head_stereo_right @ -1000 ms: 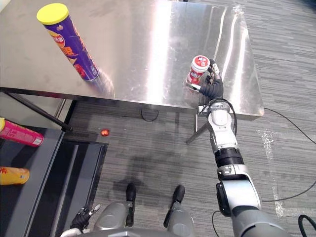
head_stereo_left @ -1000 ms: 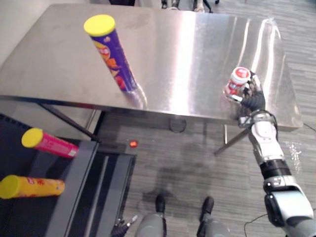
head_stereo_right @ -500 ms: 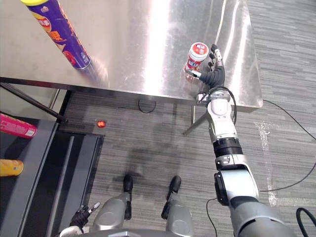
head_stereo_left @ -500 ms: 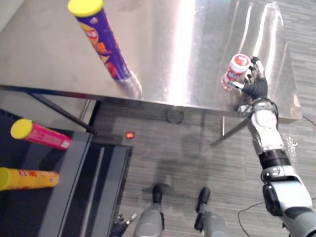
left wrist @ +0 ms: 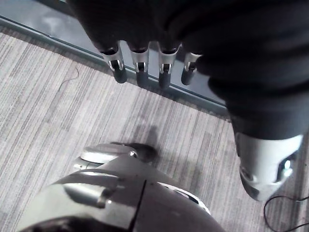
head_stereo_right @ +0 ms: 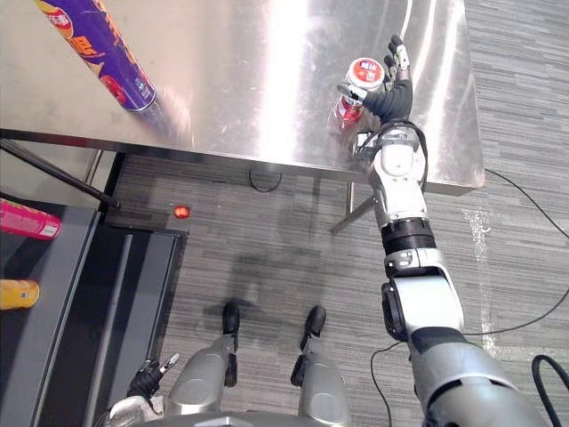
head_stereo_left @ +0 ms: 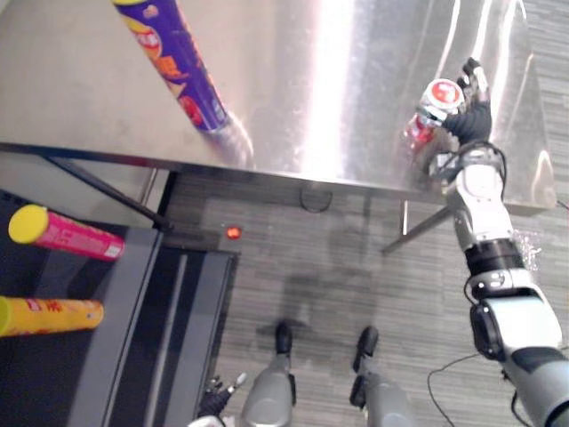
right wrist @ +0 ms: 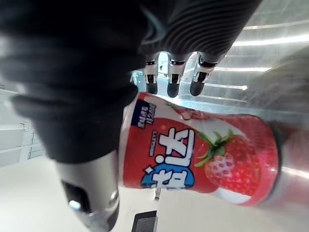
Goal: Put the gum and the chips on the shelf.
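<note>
Gum bracketed but not yet gripped near the tabletop's edge

Gum (head_stereo_right: 358, 84) is seen standing upright on the tabletop (head_stereo_right: 267, 80), close to its front edge and toward its right end. The right hand (head_stereo_right: 391, 96) is set against it from the front-edge side. The fingers (head_stereo_right: 396, 55) are held straight past the tub and the thumb (head_stereo_right: 348, 90) is laid across it near the cap, so the hand is judged spread around the gum rather than clamped on it. The left hand (left wrist: 145, 29) is hung well below the tabletop, fingers relaxed, with nothing in it.

Several risks can be foreseen. The tub is tall for its base and is met high up, so it could be tipped by an uneven closing of thumb and fingers. Little friction is expected from the polished steel, and with the front edge so near, a nudged tub could be slid or toppled off the tabletop. A loose hold near the cap could also let it swing once lifted.

By count, one gum tub and one purple chips (head_stereo_left: 182, 76) can are on the tabletop, the chips toward its left end. Two cans are standing on the shelf (head_stereo_left: 133, 311) below the tabletop's left end: one pink can (head_stereo_left: 67, 237) and one yellow can (head_stereo_left: 52, 315).
</note>
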Controlling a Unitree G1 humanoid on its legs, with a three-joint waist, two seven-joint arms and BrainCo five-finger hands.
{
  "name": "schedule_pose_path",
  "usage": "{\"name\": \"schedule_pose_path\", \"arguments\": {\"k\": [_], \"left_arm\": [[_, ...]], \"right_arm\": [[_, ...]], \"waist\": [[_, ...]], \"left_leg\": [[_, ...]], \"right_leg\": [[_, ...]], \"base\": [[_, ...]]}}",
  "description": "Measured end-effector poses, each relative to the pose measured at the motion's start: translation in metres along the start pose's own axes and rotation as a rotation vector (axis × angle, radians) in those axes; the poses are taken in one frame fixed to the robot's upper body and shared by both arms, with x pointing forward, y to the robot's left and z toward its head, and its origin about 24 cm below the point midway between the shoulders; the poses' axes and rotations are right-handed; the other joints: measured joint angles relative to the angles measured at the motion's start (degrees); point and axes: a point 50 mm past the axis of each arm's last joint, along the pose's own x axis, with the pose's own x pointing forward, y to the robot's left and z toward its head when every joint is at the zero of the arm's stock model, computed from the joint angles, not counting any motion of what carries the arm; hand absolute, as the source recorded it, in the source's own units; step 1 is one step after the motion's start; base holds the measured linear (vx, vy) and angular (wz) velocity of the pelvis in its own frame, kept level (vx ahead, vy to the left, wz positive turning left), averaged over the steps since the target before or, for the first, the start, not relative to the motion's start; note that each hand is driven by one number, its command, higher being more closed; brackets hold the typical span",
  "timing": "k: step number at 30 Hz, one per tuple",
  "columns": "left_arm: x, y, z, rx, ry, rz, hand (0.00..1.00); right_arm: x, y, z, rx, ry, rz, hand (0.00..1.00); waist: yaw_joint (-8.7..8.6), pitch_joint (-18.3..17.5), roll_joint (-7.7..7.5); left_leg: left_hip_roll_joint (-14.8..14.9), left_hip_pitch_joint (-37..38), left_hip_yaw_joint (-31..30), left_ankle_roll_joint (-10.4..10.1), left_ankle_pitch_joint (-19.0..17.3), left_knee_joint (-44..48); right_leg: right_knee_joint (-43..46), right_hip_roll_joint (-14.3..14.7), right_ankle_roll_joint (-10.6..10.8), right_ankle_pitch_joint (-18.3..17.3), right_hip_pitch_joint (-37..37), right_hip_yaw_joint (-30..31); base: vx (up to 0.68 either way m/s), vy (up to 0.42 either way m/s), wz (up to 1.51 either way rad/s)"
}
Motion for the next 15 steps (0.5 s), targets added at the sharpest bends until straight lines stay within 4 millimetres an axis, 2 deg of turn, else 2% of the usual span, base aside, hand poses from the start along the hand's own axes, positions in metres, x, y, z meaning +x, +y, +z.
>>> {"name": "schedule_pose_path", "arguments": {"k": [7,8,15], "left_arm": [[0.003,-0.002,0.008,0.0,-0.019,-0.002,0.0],[0.003,-0.002,0.009,-0.001,-0.022,-0.002,0.0],[0.004,-0.003,0.012,-0.004,-0.031,-0.001,0.0]], "right_arm": [[0.006,0.002,0.006,0.005,-0.011,-0.008,0.0],[0.006,0.002,0.007,0.005,-0.012,-0.008,1.0],[0.007,0.004,0.009,0.005,-0.018,0.001,1.0]], "waist": [[0.97,0.12,0.03],[1.09,0.17,0.04],[1.15,0.22,0.02]], "left_leg": [[0.04,-0.1,-0.22,0.01,-0.01,0.01],[0.05,-0.12,-0.24,0.01,0.0,0.01],[0.04,-0.57,-0.99,0.02,0.1,0.08]], "right_leg": [[-0.01,0.03,0.0,0.0,0.0,0.0],[-0.01,0.03,0.0,0.0,0.0,0.0],[-0.04,0.02,0.0,0.0,0.0,-0.03]], "base": [[0.03,0.009,0.01],[0.03,0.011,0.04],[0.03,0.013,0.05]]}}
